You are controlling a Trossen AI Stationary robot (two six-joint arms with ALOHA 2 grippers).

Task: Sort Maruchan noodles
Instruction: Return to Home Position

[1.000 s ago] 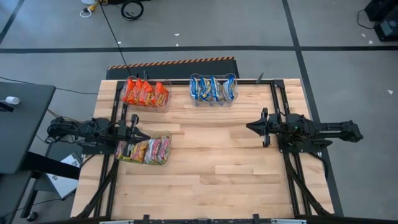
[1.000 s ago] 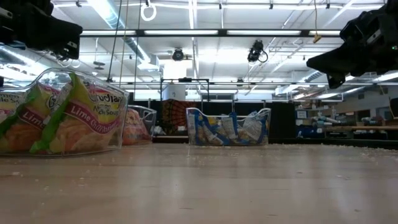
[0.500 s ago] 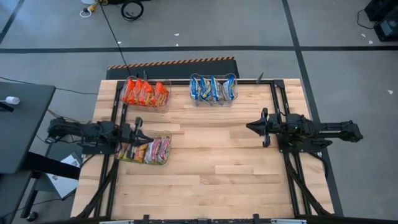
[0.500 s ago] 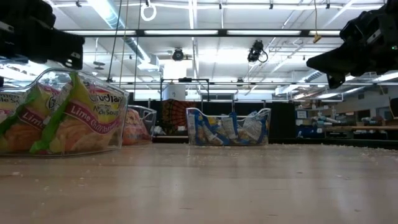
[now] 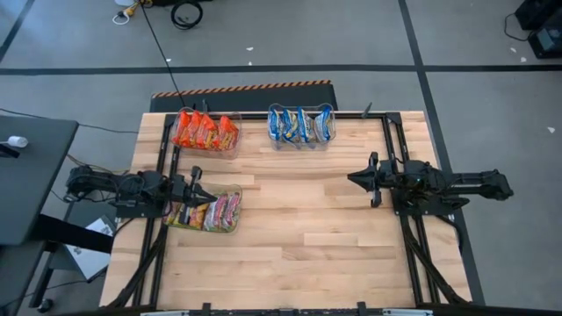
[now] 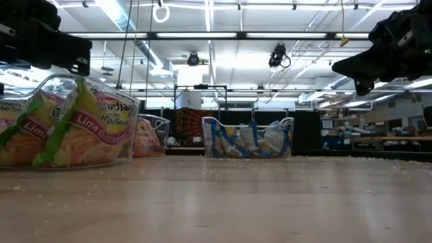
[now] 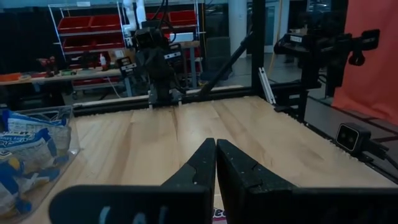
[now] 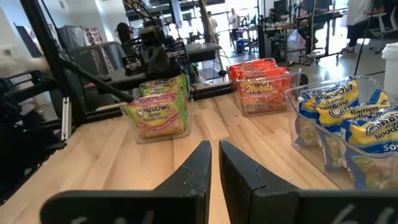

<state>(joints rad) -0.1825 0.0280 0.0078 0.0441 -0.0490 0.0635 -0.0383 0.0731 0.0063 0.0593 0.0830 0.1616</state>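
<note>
Jaws sit pressed together, empty, on left gripper (image 7: 215,146) at 9 o'clock and right gripper (image 8: 215,149) at 3, likely parked because lime-chili packets (image 5: 207,212), orange packets (image 5: 205,132) and blue packets (image 5: 300,125) look sorted.

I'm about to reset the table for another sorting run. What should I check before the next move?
1. Orange packets binned together: ok.
2. Blue packets binned together: ok.
3. Green packets binned together: ok.
4. No stray packets on the table: ok.
5. Left gripper shut and empty: ok. Clear of the green packets' bin: no, right above it.
6. Right gripper shut and empty, over bare table: ok.
</note>
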